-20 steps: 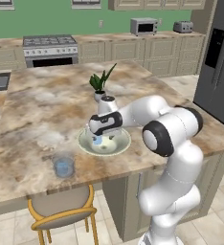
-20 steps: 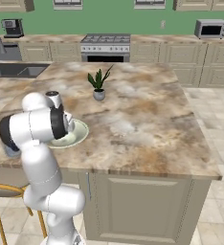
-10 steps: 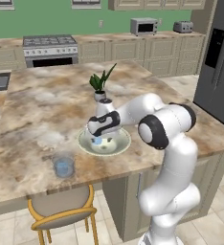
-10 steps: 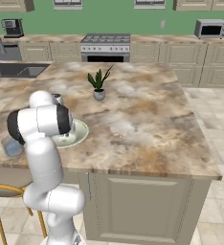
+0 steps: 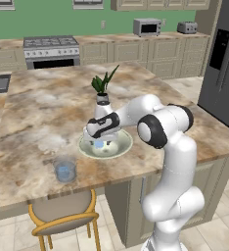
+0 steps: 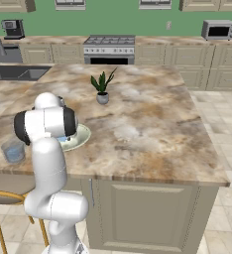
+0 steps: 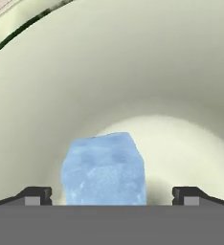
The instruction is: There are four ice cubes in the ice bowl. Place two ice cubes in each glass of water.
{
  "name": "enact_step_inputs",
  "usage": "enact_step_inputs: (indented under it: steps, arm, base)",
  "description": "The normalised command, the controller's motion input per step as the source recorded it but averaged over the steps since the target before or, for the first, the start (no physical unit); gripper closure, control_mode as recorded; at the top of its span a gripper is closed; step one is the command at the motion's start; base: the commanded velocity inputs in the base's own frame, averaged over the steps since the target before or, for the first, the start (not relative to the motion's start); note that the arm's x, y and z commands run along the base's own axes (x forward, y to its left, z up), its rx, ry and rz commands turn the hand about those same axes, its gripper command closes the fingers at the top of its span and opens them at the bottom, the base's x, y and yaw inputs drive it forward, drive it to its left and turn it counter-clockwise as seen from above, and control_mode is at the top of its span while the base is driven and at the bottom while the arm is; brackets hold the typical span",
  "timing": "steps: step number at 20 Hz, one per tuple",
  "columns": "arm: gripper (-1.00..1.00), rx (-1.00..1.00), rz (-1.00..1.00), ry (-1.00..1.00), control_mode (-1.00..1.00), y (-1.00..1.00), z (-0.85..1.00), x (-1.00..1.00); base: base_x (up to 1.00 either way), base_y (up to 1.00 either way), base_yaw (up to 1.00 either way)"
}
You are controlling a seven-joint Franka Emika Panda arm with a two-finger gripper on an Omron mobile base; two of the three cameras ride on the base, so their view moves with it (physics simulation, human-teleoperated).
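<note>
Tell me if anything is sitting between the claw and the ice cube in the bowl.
Nothing visible does. In the hand view the light-blue translucent ice cube sits directly ahead on the floor of the cream shallow bowl, between the open claw tips, with bare bowl on either side.

One bowl (image 5: 117, 148) is seen on the counter (image 5: 38, 112), and one ice cube (image 7: 104, 170) can be counted inside it in the hand view; whether more cubes lie under the hand cannot be told. One glass (image 5: 65, 169) is seen near the counter's front edge. One potted plant (image 5: 103, 90) is counted beside the bowl. One chair (image 5: 62, 218), one stove (image 5: 51, 50), one microwave (image 5: 146, 27), one toaster (image 5: 186, 28) and one fridge (image 5: 223, 59) are counted.
</note>
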Motion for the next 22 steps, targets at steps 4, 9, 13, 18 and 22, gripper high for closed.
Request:
enact_step_inputs:
  steps: [4, 9, 13, 18, 22]
  arm:
    - [-1.00, 0.00, -0.04, 0.02, -1.00, 0.00, 0.00, 0.18]
    - [-1.00, 0.00, -0.04, 0.03, -1.00, 0.00, -0.07, 0.00]
    - [1.00, 0.00, -0.05, 0.03, -1.00, 0.00, -0.11, 0.00]
    - [1.00, 0.00, -0.05, 0.05, -1.00, 0.00, -0.09, 0.00]
    - [1.00, 0.00, -0.04, 0.00, -1.00, 0.00, 0.00, 0.00]
  base:
    - [0.00, 0.00, 0.00]
    - [0.00, 0.00, 0.00]
    - [0.00, 0.00, 0.00]
    - [0.00, 0.00, 0.00]
    - [0.00, 0.00, 0.00]
